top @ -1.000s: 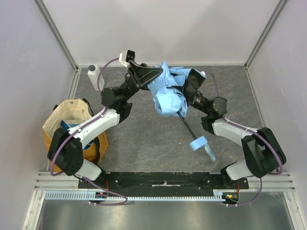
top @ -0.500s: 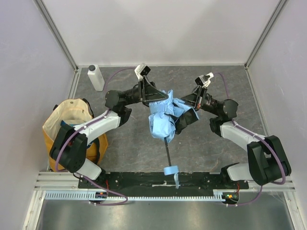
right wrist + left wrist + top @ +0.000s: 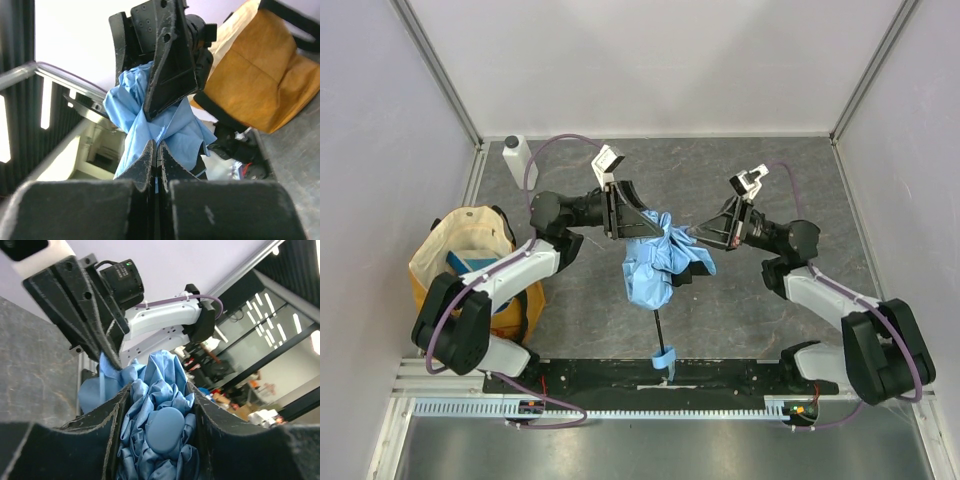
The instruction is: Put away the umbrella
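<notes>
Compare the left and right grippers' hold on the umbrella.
Jaws: the left gripper clamps the thick bunched canopy of the umbrella, which keeps its jaws apart. The right gripper is pressed fully together, seemingly pinching only a thin fold of fabric.
Approach: in the top view the left gripper comes in from the umbrella's left, the right gripper from its right.
Shared: both hold blue fabric, not the black shaft.

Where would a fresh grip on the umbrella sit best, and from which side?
The bare black shaft below the umbrella canopy, taken from the right arm's side: it hangs thin, straight and exposed, while the left gripper clamps the fabric from the other side.
</notes>
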You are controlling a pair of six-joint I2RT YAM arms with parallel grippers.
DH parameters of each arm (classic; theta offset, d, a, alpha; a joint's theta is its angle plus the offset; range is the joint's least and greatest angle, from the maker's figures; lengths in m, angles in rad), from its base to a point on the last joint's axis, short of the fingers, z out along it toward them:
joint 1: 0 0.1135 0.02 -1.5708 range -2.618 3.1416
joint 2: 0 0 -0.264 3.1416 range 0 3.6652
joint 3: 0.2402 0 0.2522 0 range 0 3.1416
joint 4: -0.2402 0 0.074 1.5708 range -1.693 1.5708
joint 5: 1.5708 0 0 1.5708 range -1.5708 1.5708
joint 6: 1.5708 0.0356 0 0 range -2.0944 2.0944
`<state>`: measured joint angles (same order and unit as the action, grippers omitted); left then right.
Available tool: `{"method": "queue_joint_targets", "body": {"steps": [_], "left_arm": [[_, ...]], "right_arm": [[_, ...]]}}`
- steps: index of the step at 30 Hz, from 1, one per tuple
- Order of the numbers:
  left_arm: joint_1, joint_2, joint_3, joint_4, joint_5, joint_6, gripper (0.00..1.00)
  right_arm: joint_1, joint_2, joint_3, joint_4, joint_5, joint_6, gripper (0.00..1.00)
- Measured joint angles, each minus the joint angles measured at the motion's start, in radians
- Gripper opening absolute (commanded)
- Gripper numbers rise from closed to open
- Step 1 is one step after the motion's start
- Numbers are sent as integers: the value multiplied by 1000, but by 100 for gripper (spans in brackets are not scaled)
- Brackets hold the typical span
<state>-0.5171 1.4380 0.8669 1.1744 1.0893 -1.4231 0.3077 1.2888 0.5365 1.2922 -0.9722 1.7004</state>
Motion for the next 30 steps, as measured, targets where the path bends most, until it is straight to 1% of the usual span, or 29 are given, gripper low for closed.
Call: {"method": "queue_joint_targets", "body": {"steps": [3,7,11,13,18,21,25,30], "left_arm": [[0,-23,-8,-19,15,93,2],[1,-42,-56,4,12,156,2],[1,-61,-95,5,2,212,2],[1,-74,-101,-31,-2,253,2],[1,-138,-100,-248,-48,436,2],[0,-190,-77,-439,-98,575,2],[0,-218,-40,-629,-161,684,2],[0,-220,-18,-781,-240,739,2]], "right_arm": [[-1,-71,-20,-24,1,-124,0],[-2,-214,-34,-139,16,-325,0],[-2,-273,-72,-186,43,-404,0],[-2,-280,-83,-214,59,-417,0],[-2,-295,-86,-244,71,-423,0],[-2,-314,-85,-296,71,-443,0],[-2,-345,-44,-442,68,-525,0],[2,-376,45,-691,66,-680,0]]}}
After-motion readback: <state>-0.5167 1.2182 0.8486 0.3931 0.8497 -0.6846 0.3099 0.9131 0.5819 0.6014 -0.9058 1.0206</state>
